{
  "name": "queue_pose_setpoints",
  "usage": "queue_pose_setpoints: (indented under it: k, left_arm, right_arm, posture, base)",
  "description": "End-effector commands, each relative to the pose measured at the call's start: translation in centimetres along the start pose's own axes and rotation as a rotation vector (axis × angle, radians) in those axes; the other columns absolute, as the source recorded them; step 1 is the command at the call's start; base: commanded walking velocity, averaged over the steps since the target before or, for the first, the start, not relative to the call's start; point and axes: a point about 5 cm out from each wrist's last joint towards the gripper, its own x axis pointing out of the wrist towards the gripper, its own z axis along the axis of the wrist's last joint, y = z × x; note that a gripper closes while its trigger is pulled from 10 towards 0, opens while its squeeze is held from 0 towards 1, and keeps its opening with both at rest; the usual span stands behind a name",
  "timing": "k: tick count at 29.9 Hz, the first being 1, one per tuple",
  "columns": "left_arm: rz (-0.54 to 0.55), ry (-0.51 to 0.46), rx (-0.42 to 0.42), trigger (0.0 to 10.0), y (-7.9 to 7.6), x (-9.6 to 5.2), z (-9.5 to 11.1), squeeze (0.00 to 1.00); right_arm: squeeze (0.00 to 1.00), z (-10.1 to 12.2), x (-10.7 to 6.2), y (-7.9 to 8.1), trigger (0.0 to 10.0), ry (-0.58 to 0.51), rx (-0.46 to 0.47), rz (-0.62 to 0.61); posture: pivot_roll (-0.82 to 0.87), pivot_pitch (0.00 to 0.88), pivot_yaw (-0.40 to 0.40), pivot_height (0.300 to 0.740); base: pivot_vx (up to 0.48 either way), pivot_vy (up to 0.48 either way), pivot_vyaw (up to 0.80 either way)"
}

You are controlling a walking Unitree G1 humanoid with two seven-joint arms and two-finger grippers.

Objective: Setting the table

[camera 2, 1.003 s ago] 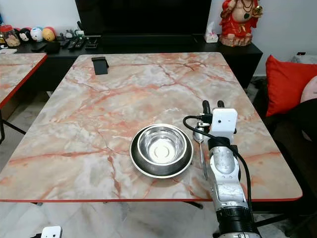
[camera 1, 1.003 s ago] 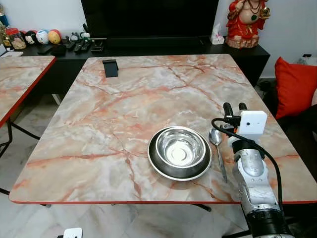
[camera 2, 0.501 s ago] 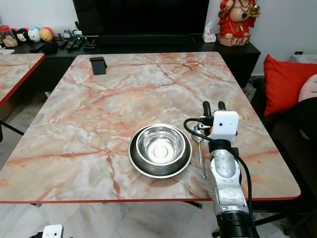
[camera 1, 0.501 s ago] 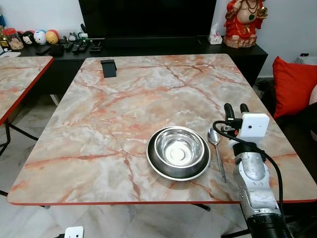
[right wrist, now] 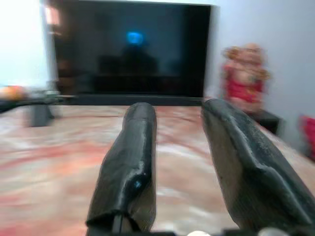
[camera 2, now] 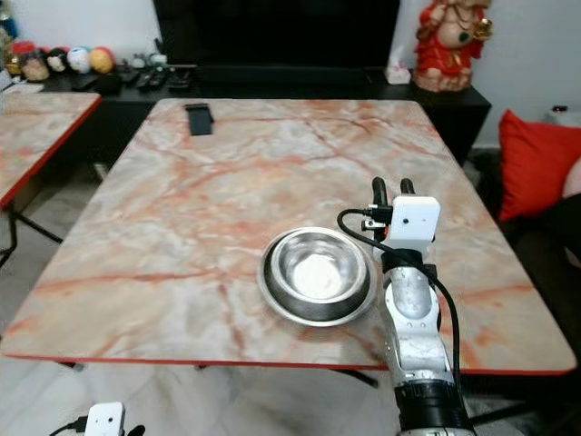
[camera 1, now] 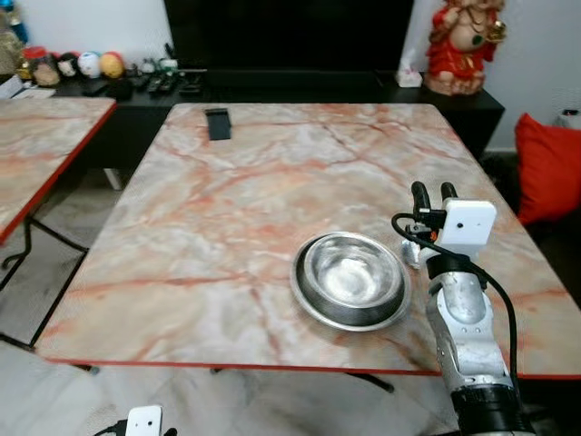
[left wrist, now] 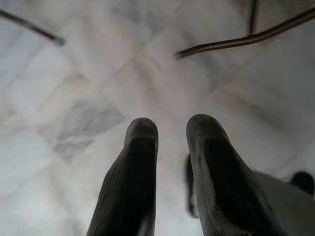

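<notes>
**Right hand raised beside the bowl**

From my seat, my left hand (left wrist: 167, 162) hangs low over the pale tiled floor (left wrist: 98, 73), its fingers slightly parted and holding nothing. My right hand (camera 1: 432, 193) is up above the near right part of the marble surface (camera 1: 272, 163), its two fingers a little apart with nothing between them, pointing away toward the dark television (right wrist: 128, 54). The steel bowl (camera 1: 352, 278) sits nested in a steel plate just left of that arm, near the front edge. I cannot make out the spoon clearly behind the wrist. Further off, a small black stand (camera 1: 218, 123) rests at the far left of the surface, and a red figurine (camera 1: 465, 45) stands on the dark cabinet beyond
</notes>
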Motion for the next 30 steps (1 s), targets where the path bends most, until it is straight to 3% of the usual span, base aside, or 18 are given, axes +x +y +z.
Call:
queue_pose_setpoints:
  k: [1,30]
  left_arm:
    - [0.012,-0.009,-0.005,10.0,0.25,0.08,0.28,0.0]
    - [0.026,-0.025,-0.031,10.0,0.01,0.17,0.6,0.0]
  right_arm:
    - [0.0,0.14,0.15,-0.44,10.0,-0.003,-0.006,-0.008]
    - [0.0,0.37,0.78,0.46,10.0,0.0,0.003,0.017]
  posture:
    - [0.01,0.0,0.011,0.74]
    - [0.03,0.0,-0.001,0.74]
  base:
    - [0.0,0.435,0.0]
    - [0.0,0.41,0.0]
